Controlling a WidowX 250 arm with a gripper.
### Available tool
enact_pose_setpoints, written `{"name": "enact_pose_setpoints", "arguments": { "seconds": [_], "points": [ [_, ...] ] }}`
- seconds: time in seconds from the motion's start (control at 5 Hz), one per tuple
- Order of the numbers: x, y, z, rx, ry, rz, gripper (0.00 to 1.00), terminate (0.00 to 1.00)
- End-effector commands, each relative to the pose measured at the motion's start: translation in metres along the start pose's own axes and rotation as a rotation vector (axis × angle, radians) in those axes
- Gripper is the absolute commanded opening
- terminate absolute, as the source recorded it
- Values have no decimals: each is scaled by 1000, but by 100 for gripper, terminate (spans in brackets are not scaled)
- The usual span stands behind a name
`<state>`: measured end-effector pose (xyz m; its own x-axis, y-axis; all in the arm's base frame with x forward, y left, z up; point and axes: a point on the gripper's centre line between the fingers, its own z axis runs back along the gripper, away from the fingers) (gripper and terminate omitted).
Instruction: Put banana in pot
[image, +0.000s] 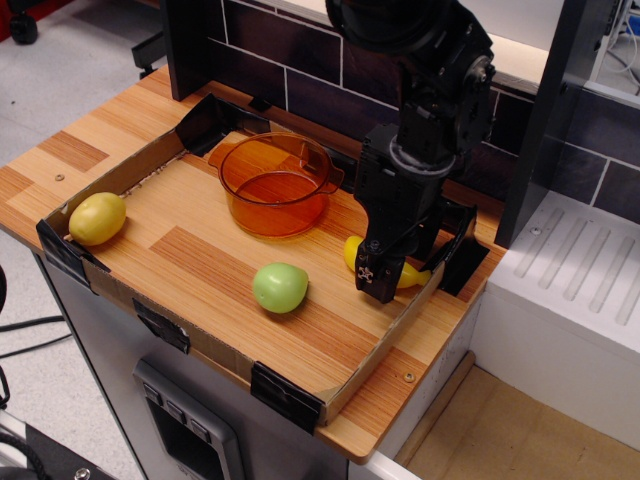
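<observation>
The yellow banana (351, 251) lies on the wooden tray floor at the right, near the tray's right wall. Only its left end and its tapered right tip show. My black gripper (384, 277) has come down over its middle. The near finger (374, 278) stands in front of the banana and the far finger is hidden behind it, so the jaws look apart, astride it. The banana still rests on the floor. The orange translucent pot (272, 212) stands empty at the back middle of the tray, to the left of the gripper.
A green round fruit (280, 287) lies mid-tray, left of the gripper. A yellow lemon-like fruit (97, 218) sits in the left corner. The low cardboard tray wall (195, 325) has black corner clips. A dark brick wall (300, 95) stands behind, and a white ribbed unit (570, 280) to the right.
</observation>
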<state>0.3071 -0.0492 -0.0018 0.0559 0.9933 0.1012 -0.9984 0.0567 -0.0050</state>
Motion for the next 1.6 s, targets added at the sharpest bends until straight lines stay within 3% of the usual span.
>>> {"name": "enact_pose_setpoints", "arguments": {
  "seconds": [0.0,0.4,0.8,1.0,1.4],
  "points": [
    [10,-3,8,-41,-4,-17,0,0],
    [24,-10,60,-80,56,37,0,0],
    [61,-11,118,-208,108,129,0,0],
    [97,-15,113,-172,90,188,0,0],
    [145,-19,59,-91,-28,235,0,0]
  ]
}}
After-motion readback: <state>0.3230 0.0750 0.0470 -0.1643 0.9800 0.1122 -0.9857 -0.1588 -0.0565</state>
